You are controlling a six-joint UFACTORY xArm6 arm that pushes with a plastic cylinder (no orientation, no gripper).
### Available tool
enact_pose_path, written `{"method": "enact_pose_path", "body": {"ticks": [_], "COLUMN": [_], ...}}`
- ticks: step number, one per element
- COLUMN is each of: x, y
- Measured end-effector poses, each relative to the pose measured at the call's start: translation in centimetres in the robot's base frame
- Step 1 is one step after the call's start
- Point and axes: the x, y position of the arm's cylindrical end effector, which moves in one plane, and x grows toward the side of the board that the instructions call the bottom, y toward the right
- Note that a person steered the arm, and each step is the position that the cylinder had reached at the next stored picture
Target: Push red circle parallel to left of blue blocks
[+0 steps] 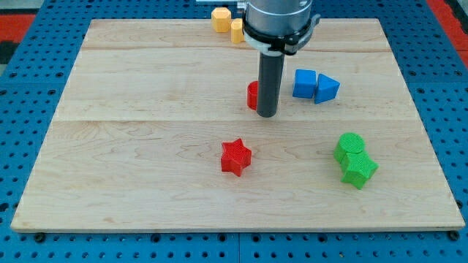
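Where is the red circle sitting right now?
The red circle sits just above board centre, mostly hidden behind my tip, with the blue blocks to its right and the red star below.

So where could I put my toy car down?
Left half of the board is bare, and the strip below the red star. Crowded: my tip by the red circle, blue blocks, green blocks.

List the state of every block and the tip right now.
my tip: down on the board, against the red circle's right side
red circle: flat, partly hidden by the rod
blue blocks: two, touching
red star: alone
green blocks: two, touching
yellow blocks: two, touching
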Motion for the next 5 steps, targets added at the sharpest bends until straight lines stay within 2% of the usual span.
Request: {"method": "enact_pose_path", "body": {"ticks": [2, 4, 5], "x": [-2.4, -3.1, -5.7], "y": [4.3, -2.9, -3.7]}}
